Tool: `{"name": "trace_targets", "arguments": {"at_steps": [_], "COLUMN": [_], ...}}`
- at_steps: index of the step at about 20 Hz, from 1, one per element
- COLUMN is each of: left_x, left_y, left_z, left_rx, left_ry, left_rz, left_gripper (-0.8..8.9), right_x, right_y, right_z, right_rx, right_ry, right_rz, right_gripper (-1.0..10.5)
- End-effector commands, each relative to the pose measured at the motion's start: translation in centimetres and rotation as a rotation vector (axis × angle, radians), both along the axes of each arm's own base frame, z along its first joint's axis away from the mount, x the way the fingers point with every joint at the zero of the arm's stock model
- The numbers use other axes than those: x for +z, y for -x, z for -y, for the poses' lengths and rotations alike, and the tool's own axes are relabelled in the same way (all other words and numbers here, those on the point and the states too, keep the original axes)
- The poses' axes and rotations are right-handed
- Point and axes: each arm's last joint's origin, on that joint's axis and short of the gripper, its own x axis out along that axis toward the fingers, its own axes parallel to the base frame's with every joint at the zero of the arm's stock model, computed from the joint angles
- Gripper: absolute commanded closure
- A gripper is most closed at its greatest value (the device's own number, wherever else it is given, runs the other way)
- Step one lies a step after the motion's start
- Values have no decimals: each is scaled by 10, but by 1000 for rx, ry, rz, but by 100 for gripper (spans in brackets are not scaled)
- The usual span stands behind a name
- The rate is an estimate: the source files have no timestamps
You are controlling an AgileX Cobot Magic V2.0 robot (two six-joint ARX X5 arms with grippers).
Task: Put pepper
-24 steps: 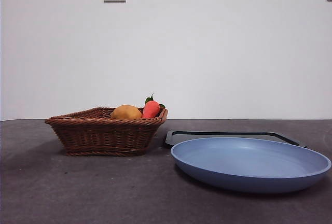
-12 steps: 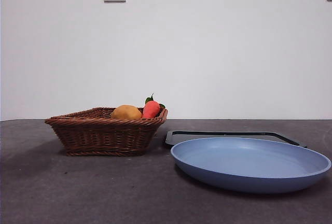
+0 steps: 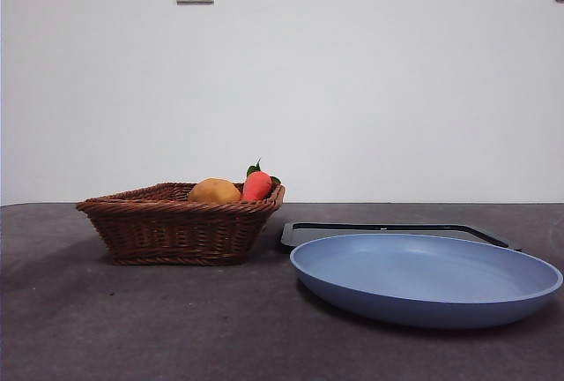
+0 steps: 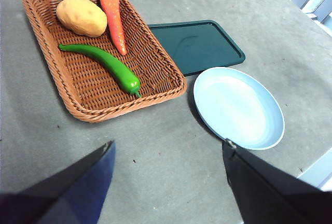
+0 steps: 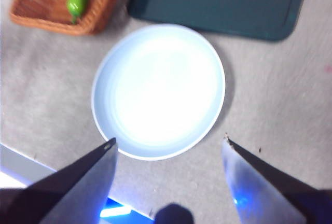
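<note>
Pepper (image 4: 104, 63), glossy green and long, lies on the woven floor of the brown wicker basket (image 4: 57, 76), stretched slantwise with its thicker end toward the basket's rim nearest the blue plate (image 4: 238, 107). Beside it in the basket sit a yellow-brown potato (image 4: 81, 16) and an orange carrot (image 4: 112, 16) with green leaves, the carrot close to the pepper's middle but not clearly touching it. A dark green tray (image 4: 199, 45) lies flat on the grey worktop (image 4: 155, 151) just beside the basket, and the plate rests near both. The left gripper (image 4: 168, 182) hangs high above the worktop, well apart from the basket, its fingers (image 4: 78, 182) spread wide and holding nothing. The right gripper (image 5: 168, 175) hovers short of the plate, its fingers (image 5: 83, 177) likewise wide apart and empty. In the front view only the potato (image 3: 214, 191) and carrot (image 3: 256, 185) rise above the basket's rim; the pepper is hidden behind the wall there, and neither arm shows.
</note>
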Motion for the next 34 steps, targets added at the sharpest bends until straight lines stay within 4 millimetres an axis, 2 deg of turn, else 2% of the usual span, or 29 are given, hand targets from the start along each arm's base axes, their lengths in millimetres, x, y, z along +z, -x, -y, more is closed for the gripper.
{"name": "trace_targets", "arguments": {"at_steps": [1, 4, 9, 14, 22, 31, 34], "left_x": [5, 5, 5, 5, 5, 4, 3], "left_y": [0, 0, 0, 0, 0, -2, -5], "left_z": [0, 0, 0, 0, 0, 0, 0], "left_rx": [-7, -7, -7, -7, -6, -6, -4], "left_ry": [2, 2, 2, 1, 1, 0, 2], "left_rz": [20, 20, 20, 21, 20, 12, -6], "left_gripper": [452, 452, 452, 452, 452, 452, 452], "right_x": [-6, -24, -67, -105, -140, -146, -146], "right_y": [-20, -48, -95, -121, -138, -142, -142], "right_z": [-2, -5, -9, -12, -23, -28, -27], "right_rx": [-6, -5, -12, -18, 14, 28, 23], "right_ry": [1, 9, 21, 50, 72, 73, 72], "right_rz": [-47, -131, -261, -370, -433, -422, -425], "right_gripper": [597, 597, 619, 626, 694, 930, 944]}}
